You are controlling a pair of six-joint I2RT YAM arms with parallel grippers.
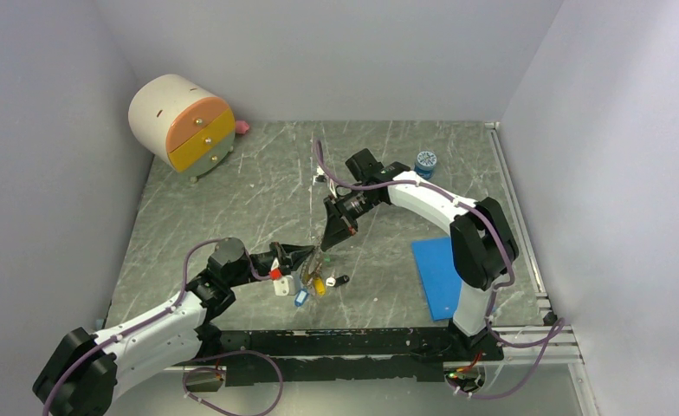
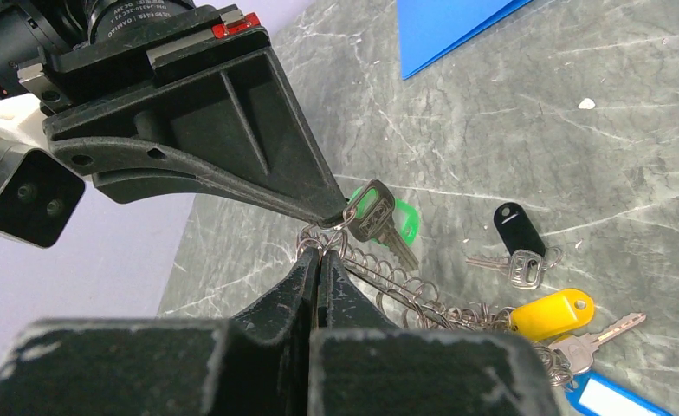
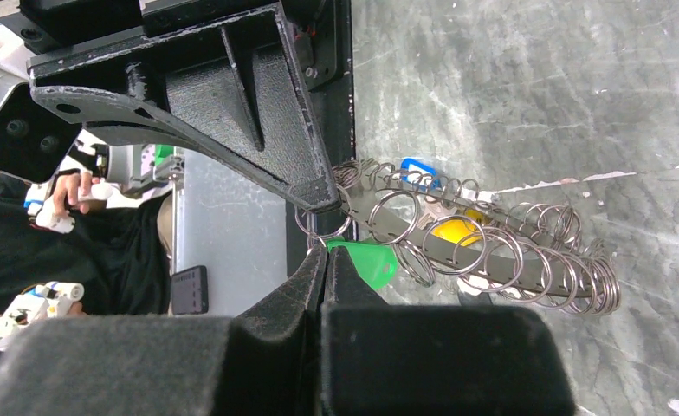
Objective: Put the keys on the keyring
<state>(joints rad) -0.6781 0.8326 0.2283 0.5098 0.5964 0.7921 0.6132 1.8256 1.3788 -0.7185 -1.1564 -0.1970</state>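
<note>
left gripper (image 2: pixel 319 260) pinching shut on keyring (image 3: pixel 492 260) low over desk (image 2: pixel 578 130) between the arms, right gripper (image 3: pixel 323 256) clamping green key (image 2: pixel 378 218) right against it, yellow key (image 2: pixel 551 314) resting at keyring's far end, black key (image 2: pixel 516 232) lying just beside

Robot lab cell, plain grey walls (image 1: pixel 336 52), marbled table (image 1: pixel 258 191), aluminium rail (image 1: pixel 505 165)

The blue key tag (image 2: pixel 617 400) is cut off at the frame's lower right edge. The yellow key head (image 3: pixel 453 232) is partly hidden behind the keyring (image 3: pixel 570 277) coils.
</note>
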